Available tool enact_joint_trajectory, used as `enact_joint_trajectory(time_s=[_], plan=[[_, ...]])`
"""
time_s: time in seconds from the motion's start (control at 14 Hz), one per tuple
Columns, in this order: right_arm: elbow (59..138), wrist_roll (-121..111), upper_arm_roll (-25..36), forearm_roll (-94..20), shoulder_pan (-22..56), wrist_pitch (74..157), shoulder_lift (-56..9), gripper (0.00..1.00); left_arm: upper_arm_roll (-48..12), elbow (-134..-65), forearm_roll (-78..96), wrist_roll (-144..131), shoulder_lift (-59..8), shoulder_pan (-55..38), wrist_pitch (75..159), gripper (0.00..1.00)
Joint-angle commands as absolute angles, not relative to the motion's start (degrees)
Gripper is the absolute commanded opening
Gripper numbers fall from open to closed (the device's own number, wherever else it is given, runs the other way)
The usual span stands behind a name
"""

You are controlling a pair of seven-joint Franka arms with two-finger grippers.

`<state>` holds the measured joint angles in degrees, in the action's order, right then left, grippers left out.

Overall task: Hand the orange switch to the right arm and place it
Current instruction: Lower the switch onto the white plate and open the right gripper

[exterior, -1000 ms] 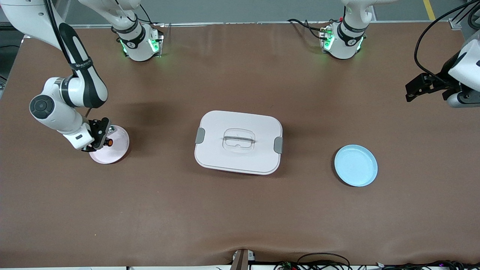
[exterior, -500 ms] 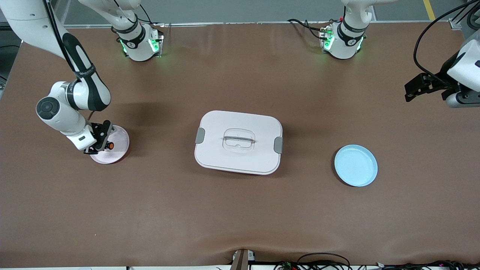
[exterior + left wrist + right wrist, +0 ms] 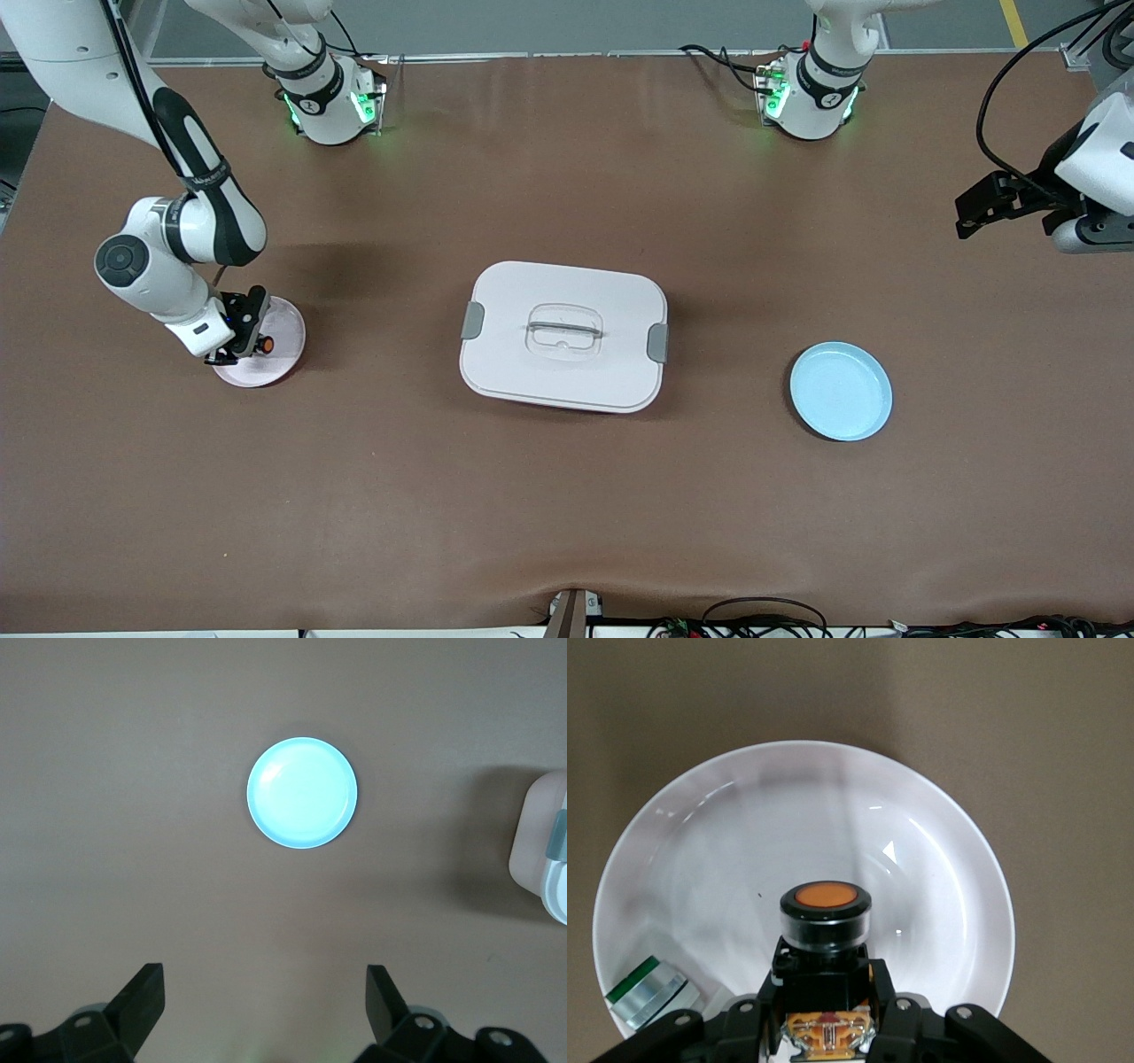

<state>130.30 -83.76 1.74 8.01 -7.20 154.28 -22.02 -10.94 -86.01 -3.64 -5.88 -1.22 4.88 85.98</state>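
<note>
Orange-capped, the switch [image 3: 825,921] sits pinched between the jaws of the right gripper [image 3: 237,339], which hangs low over the pink plate [image 3: 282,330] at the right arm's end of the table. On that plate, at about eight o'clock from the switch in the right wrist view, lies a small silver part with a green band [image 3: 648,993]. Over the table's other end waits the left gripper [image 3: 982,206], jaws spread wide and holding nothing. A white lidded box [image 3: 563,336] sits mid-table, with a blue plate [image 3: 840,391] toward the left arm's end.
</note>
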Motion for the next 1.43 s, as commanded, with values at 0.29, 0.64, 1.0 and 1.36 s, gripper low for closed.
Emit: enact_joint_trajectory(time_s=[0.29, 0.64, 1.0, 1.36], plan=[[130.5, -83.9, 1.3, 9.1, -7.7, 156.7, -23.1, 0.00, -10.6, -87.3, -2.7, -3.6, 0.5, 4.8, 85.8, 1.00], [130.5, -83.6, 1.3, 9.1, -7.7, 156.6, -23.2, 0.53, -10.5, -87.3, -2.8, -3.5, 0.5, 4.8, 85.6, 1.00], [130.3, -83.5, 1.2, 9.1, -7.7, 155.1, -21.7, 1.00, -10.5, -87.3, -2.7, -3.5, 0.5, 4.8, 85.5, 1.00], [127.6, -73.8, 1.1, 8.8, -7.6, 140.6, -16.6, 1.00, -10.6, -87.4, -2.7, -4.0, 0.9, 4.7, 85.4, 1.00]])
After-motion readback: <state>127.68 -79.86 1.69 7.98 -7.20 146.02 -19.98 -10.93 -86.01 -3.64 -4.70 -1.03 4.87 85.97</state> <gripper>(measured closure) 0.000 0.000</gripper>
